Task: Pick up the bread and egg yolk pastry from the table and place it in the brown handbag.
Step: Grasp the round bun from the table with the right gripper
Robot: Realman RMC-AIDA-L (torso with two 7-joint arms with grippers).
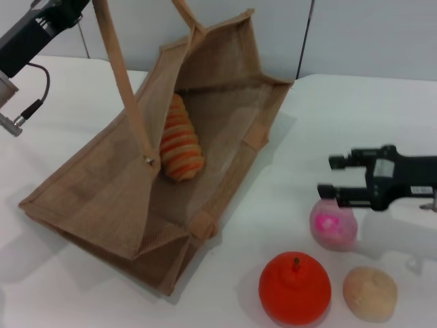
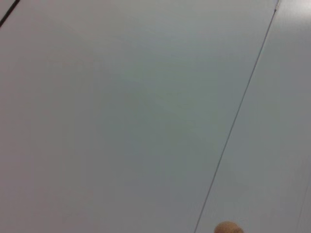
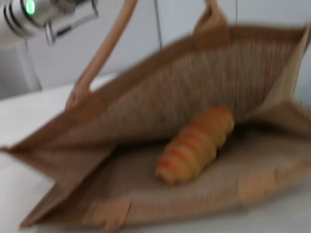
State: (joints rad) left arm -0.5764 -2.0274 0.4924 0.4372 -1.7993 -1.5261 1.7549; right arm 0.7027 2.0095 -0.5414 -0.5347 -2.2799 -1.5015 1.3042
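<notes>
The brown handbag (image 1: pixel 102 184) lies on the table with its mouth held wide open. One tan handle (image 1: pixel 123 89) is pulled up toward my left arm (image 1: pixel 37 27) at the top left. The striped orange and cream bread (image 1: pixel 181 140) lies inside the bag and also shows in the right wrist view (image 3: pixel 197 143). The round tan egg yolk pastry (image 1: pixel 369 294) sits on the table at the front right. My right gripper (image 1: pixel 336 176) is open and empty, right of the bag, just above a pink ball (image 1: pixel 333 225) and behind the pastry.
A red-orange fruit with a stem (image 1: pixel 295 287) sits left of the pastry, close to it. The pink ball with a magenta mark lies between the gripper and the two. The bag's side wall (image 3: pixel 194 82) stands up behind the bread. A white wall is behind the table.
</notes>
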